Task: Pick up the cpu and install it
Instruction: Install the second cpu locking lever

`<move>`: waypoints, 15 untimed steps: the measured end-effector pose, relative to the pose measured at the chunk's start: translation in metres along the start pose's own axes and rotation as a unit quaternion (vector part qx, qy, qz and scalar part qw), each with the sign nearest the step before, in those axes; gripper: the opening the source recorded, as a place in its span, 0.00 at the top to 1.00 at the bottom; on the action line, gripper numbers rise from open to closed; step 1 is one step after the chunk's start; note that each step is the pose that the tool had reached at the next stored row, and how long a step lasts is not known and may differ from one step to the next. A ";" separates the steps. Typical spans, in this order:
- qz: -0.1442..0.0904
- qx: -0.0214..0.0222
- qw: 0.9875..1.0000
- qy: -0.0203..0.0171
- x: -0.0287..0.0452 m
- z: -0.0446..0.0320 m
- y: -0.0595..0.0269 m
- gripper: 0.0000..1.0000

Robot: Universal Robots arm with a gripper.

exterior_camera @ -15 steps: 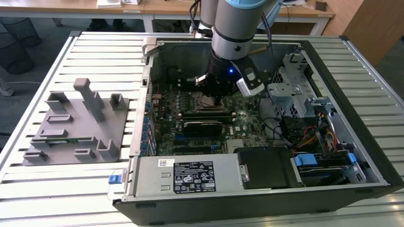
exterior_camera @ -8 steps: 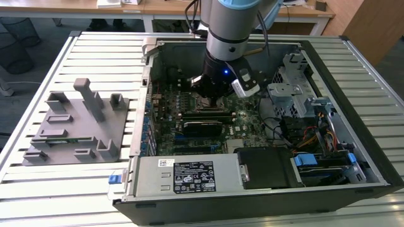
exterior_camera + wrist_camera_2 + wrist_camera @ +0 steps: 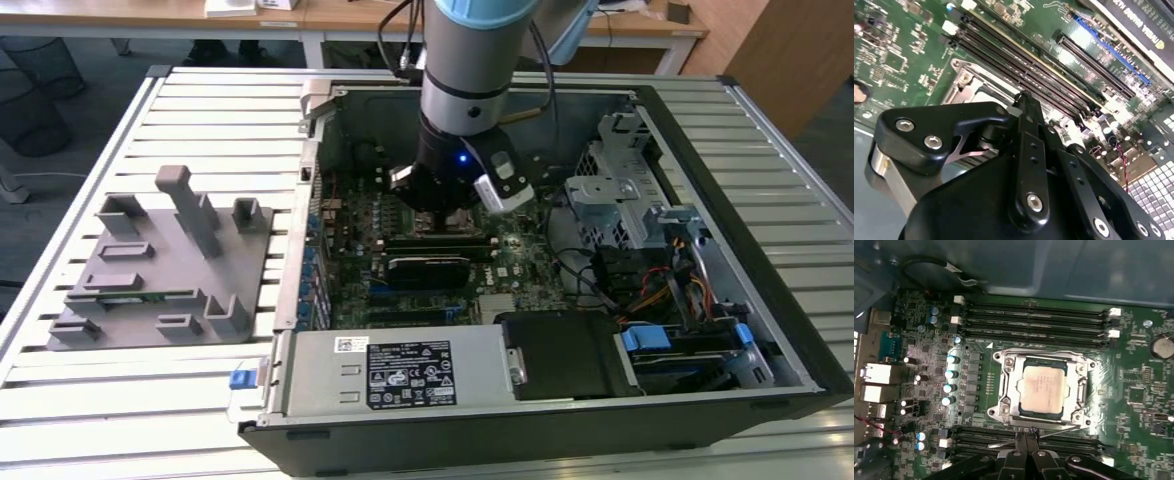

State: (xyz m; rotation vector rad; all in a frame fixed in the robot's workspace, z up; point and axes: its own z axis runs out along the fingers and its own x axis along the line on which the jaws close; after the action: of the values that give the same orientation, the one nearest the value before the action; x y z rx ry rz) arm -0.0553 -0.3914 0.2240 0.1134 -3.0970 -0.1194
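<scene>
1. Slatted white metal tabletop [image 3: 80,400] carries everything we log; wooden desks stand behind it.
2. We note a grey plastic fixture block with upright posts [image 3: 160,265] on the slats at the exterior view's left, well apart from the arm.
3. An open black computer case lying on its side [image 3: 747,230] takes up the middle and the exterior view's right, its green motherboard [image 3: 350,290] exposed.
4. We see the grey and light-blue robot arm [image 3: 467,60] reaching down into the case, its black linkage gripper [image 3: 449,212] low over the board.
5. In the first wrist view the small flat square cpu with a silver-grey metal top [image 3: 1043,389] lies flat inside the silver metal socket frame [image 3: 1004,405] on the board, seated square to that frame.
6. Long black memory slots [image 3: 1034,322] run along one side of the socket, with more along the opposite side.
7. The gripper [image 3: 1026,437] sits just beside the socket's edge, above the nearer slots. We see its black fingertips [image 3: 1022,439] drawn together with no gap and nothing between them; the cpu is apart from them.
8. In the second wrist view the gripper's black linkage arms [image 3: 1029,165] converge to a point beside the socket's corner.
</scene>
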 end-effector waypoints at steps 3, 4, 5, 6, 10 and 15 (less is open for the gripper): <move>0.000 -0.002 1.000 0.000 0.0000 0.0040 -0.0003 0.89; 0.000 -0.003 1.000 0.000 0.0001 0.0054 -0.0004 0.89; 0.000 -0.003 1.000 0.000 0.0003 0.0065 -0.0006 0.89; 0.000 -0.005 1.000 0.000 0.0011 0.0071 -0.0011 0.89; -0.001 -0.016 1.000 -0.001 0.0040 0.0078 -0.0038 0.89; -0.001 -0.022 1.000 -0.002 0.0094 0.0087 -0.0070 0.89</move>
State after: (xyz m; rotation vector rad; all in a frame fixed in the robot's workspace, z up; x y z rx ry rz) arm -0.0646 -0.3984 0.2152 0.1146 -3.0951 -0.1889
